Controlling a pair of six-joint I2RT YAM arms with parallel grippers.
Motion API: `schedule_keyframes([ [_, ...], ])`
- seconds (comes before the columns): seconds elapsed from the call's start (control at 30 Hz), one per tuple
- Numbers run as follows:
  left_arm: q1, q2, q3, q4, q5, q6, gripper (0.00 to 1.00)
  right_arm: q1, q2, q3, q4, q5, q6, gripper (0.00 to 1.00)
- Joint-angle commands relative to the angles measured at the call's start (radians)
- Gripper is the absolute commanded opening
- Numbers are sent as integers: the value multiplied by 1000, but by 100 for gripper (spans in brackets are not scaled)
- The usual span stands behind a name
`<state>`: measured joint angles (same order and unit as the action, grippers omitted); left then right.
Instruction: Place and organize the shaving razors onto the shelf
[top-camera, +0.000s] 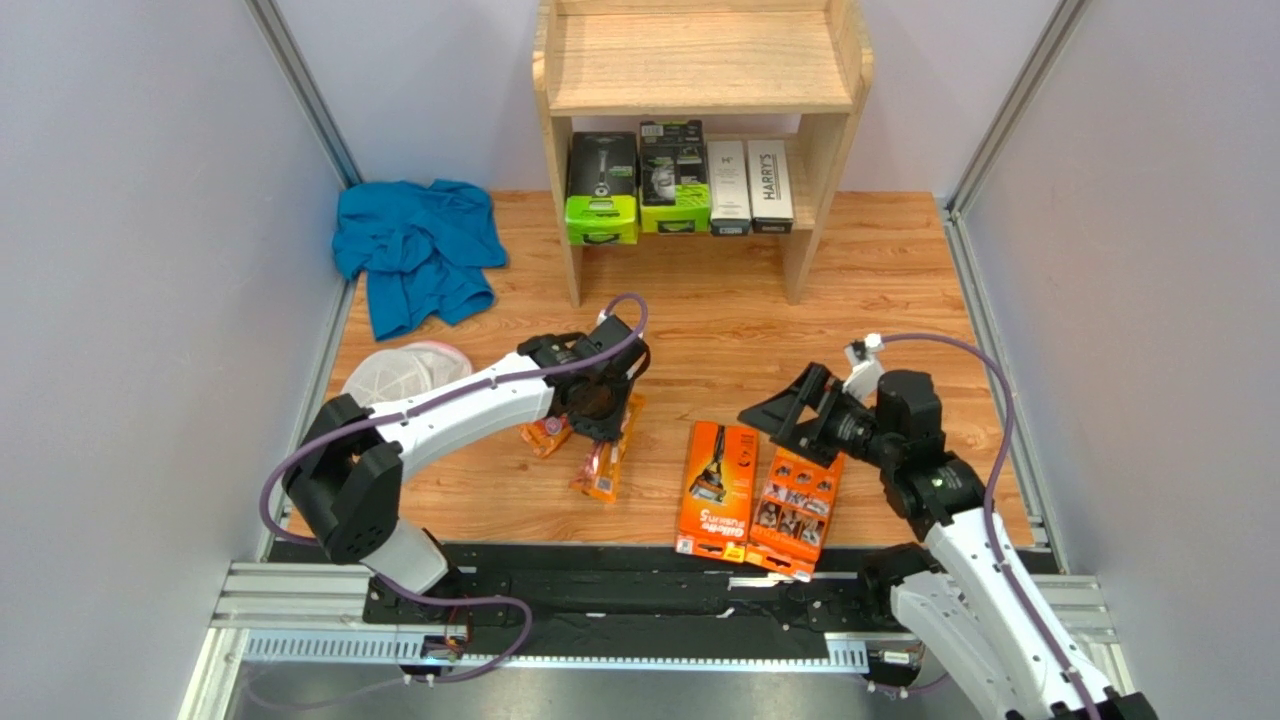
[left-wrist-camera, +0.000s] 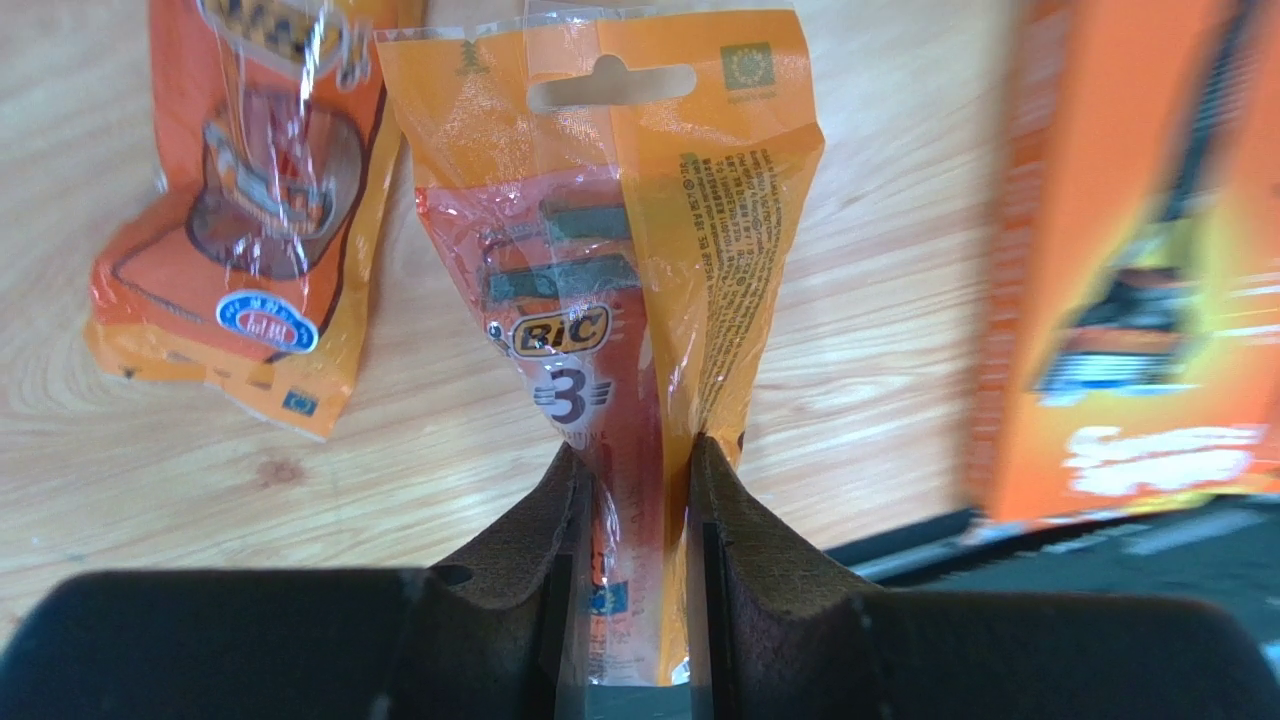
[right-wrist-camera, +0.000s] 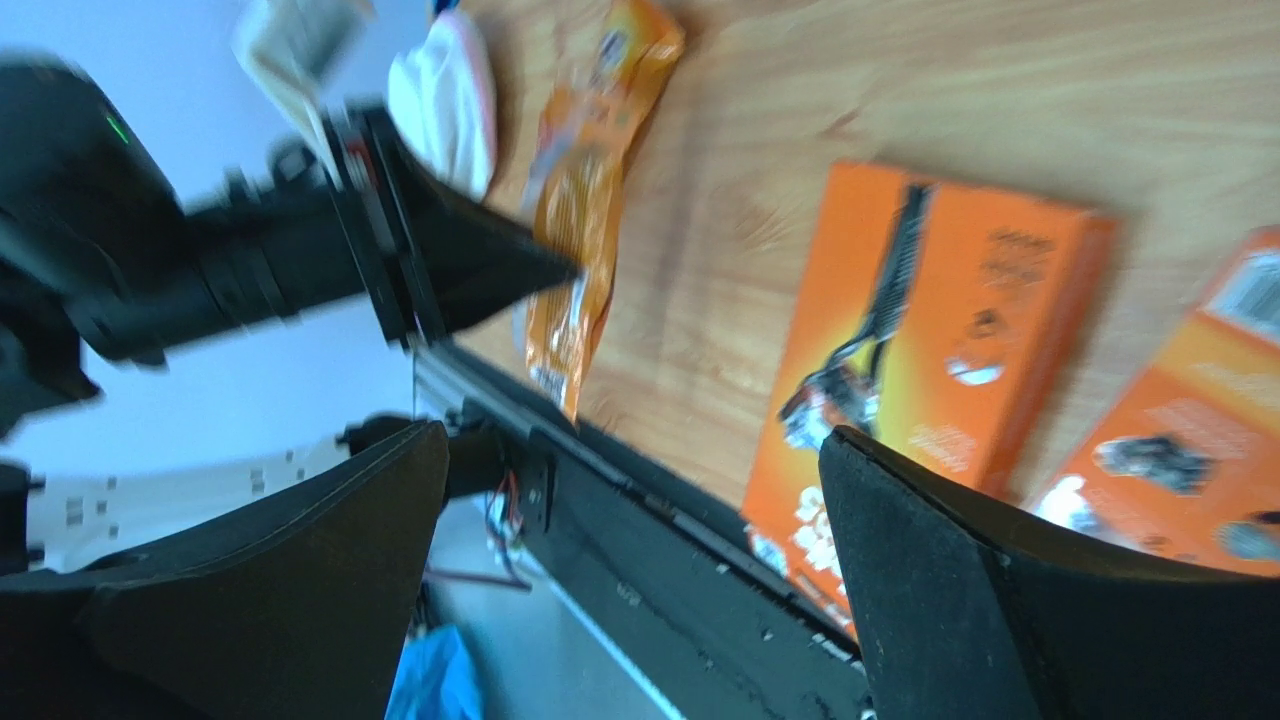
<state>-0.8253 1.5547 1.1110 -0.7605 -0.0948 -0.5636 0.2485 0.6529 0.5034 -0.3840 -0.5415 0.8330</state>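
Note:
My left gripper (left-wrist-camera: 631, 458) is shut on the lower end of a narrow orange BIC blister pack (left-wrist-camera: 631, 255), seen from above as the orange blister pack (top-camera: 604, 465) under the left gripper (top-camera: 601, 398). A second orange blister pack (left-wrist-camera: 248, 210) lies just beside it on the wood. Two flat orange razor boxes (top-camera: 718, 488) (top-camera: 793, 510) lie side by side near the front edge. My right gripper (top-camera: 789, 413) hovers open above them, nothing between its fingers. The wooden shelf (top-camera: 699, 68) stands at the back; its lower tier holds two white boxes (top-camera: 748, 185) and two green-and-black packs (top-camera: 639, 183).
A blue cloth (top-camera: 418, 248) lies bunched at the back left. White round mesh discs (top-camera: 403, 371) sit beside the left arm. The black base rail (top-camera: 646, 600) runs along the near edge. Grey walls close in both sides. The shelf's top tier is bare.

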Motion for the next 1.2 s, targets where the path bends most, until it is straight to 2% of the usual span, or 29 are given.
schedule_keyframes([
  [0.0,-3,-47,117,-14,64,-45,1,208,-26,-19,94,173,98,98],
  [0.1,-3,-35,190,-37,89,-50,0,325,25,-19,180,250,143,98],
  [0.3,-3,-47,276,-48,89,-62,0,445,201,38,321,334,166,96],
  [0.6,3,-102,306,-4,165,-114,0,543,369,30,650,359,227,90],
  [0.83,18,-123,283,62,230,-153,0,581,399,70,694,357,204,87],
  [0.93,22,-127,286,72,227,-163,0,594,418,78,718,351,210,80],
  [1.03,29,-130,286,78,230,-171,0,603,435,86,720,345,216,60],
  [1.07,31,-134,285,79,219,-176,0,603,441,87,724,341,219,50],
  [1.13,35,-143,277,81,213,-180,0,604,444,89,721,334,230,41],
  [1.17,38,-151,273,85,205,-186,0,604,444,87,720,334,233,33],
])
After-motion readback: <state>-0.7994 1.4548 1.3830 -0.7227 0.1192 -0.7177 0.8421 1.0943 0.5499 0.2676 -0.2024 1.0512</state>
